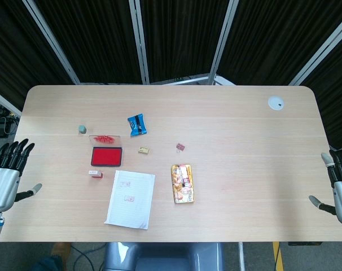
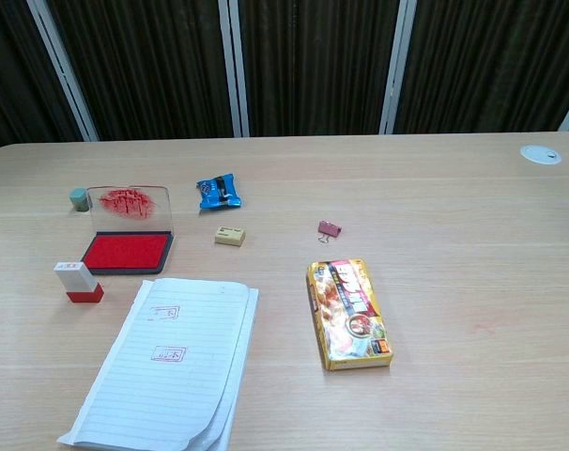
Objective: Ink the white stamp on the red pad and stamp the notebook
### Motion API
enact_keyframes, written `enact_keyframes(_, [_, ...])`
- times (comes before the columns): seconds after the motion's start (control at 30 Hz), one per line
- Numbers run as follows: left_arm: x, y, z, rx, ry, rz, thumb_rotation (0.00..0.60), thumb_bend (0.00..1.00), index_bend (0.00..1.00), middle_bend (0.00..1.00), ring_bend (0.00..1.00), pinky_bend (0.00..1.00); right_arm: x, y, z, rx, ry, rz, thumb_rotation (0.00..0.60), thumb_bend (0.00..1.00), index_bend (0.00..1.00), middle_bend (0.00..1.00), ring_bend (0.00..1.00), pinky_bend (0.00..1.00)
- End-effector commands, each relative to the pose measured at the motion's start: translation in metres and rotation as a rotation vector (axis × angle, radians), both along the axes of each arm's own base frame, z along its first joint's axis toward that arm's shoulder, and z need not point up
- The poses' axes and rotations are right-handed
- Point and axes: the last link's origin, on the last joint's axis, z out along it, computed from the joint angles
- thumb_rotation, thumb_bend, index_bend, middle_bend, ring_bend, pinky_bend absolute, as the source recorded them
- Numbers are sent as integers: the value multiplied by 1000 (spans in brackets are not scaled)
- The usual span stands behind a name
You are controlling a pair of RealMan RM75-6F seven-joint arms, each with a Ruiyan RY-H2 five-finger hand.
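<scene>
Notebook point(image 2: 167, 366) is lying open near the front edge of the table point(image 1: 244, 152), left of centre, showing two red stamp marks on its lined page. White stamp point(image 2: 78, 281) is standing upright just beside the notebook's far left corner, touching nothing. Red pad point(image 2: 127, 250) is sitting open just behind the stamp, lid up and smeared red. Yellow snack box point(image 2: 350, 313) is lying right of the notebook. Left hand point(image 1: 6, 172) is hovering off the left edge, fingers spread wide, holding nothing. Right hand point(image 1: 339, 186) is hanging off the right edge, fingers apart, holding nothing.
</scene>
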Motion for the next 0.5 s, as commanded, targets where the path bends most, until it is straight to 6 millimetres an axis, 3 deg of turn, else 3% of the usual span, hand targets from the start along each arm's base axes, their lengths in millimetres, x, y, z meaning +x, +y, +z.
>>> enact_keyframes(0.03, [0,-1,-1,-3,0,-1,600,0,0,0,0,0,0,1,1,-1,1,2,600,0,0,0,0,0])
enact_keyframes(0.17, [1,-1,-1,-5,4,-4,600,0,0,0,0,14,-1,2,3,-11,-3,2,600,0,0,0,0,0])
enact_keyframes(0.2, [0,-1,-2,-8,6,-4,600,0,0,0,0,72,-1,3,4,-12,-4,2,600,0,0,0,0,0])
enact_keyframes(0.27, [0,2,-6,-23,14,-6,600,0,0,0,22,283,-2,3,5,-15,-7,0,600,0,0,0,0,0])
enact_keyframes(0.33, [0,7,-12,-36,20,-3,600,0,0,0,189,552,-2,3,6,-15,-8,0,600,0,0,0,0,0])
enact_keyframes(0.43, [1,21,-27,-74,15,8,600,0,0,0,435,715,-2,2,5,-13,-11,1,600,0,0,0,0,0])
enact_keyframes(0.5, [1,33,-41,-102,31,30,600,0,0,0,519,756,-2,1,3,-9,-7,-1,600,0,0,0,0,0])
